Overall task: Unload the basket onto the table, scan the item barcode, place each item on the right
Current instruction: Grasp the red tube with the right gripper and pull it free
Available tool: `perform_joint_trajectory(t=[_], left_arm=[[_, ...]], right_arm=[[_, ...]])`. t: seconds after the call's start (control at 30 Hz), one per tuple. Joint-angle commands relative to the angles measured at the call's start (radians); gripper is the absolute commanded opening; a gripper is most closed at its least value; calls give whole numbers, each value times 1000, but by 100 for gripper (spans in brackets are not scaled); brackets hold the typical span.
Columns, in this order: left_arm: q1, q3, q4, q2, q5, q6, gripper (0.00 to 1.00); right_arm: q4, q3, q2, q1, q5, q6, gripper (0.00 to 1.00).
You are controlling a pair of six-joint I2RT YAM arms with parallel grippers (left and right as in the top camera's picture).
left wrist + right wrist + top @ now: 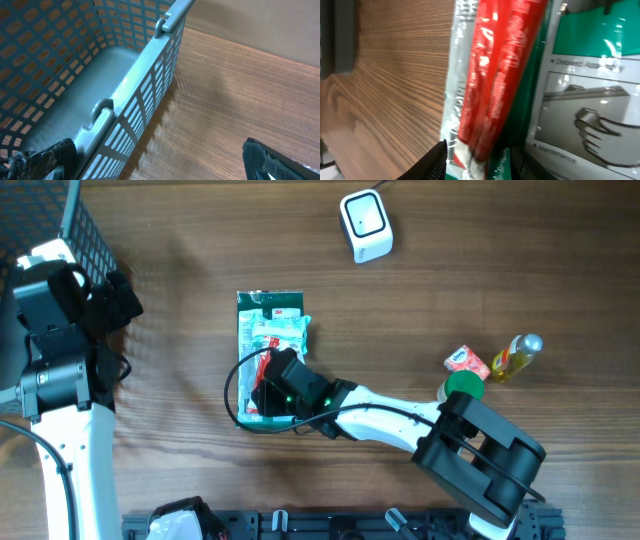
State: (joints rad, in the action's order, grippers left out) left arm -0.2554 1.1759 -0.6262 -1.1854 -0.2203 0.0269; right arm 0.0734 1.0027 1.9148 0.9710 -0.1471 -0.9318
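Packet (268,330), green with a red-and-white section, lies flat on the worktop (450,280), nearer the robot than the white scanner (365,225) and to its left. Its long axis runs toward and away from the scanner's edge of the worktop, green header end toward it. The right hand (278,385) sits over the near end, jaws partly apart; whether it grips cannot be told. The left hand (160,161) is spread wide, empty.

Overhead faces straight down at table (480,270); wrist views close
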Motion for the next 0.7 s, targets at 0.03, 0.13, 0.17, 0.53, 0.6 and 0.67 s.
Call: perform_joint_trajectory(t=[0.03, 0.13, 0.17, 0.53, 0.6, 0.67], left_arm=[[-5, -56, -52, -40, 54, 40, 100], [-5, -56, -52, -40, 55, 40, 100], [-5, -56, -52, -40, 55, 40, 100], [-5, -56, -52, -40, 54, 40, 100], [-5, -56, -52, -40, 55, 40, 100], [-5, -56, -52, -40, 54, 40, 100]], right_arm=[[1, -10, 26, 8, -17, -14, 41], [-9, -11, 27, 8, -16, -14, 41], [-8, -11, 27, 8, -16, -13, 41], [23, -13, 87, 25, -42, -40, 28], [19, -13, 87, 24, -45, -39, 11], [19, -13, 87, 24, -45, -39, 8]])
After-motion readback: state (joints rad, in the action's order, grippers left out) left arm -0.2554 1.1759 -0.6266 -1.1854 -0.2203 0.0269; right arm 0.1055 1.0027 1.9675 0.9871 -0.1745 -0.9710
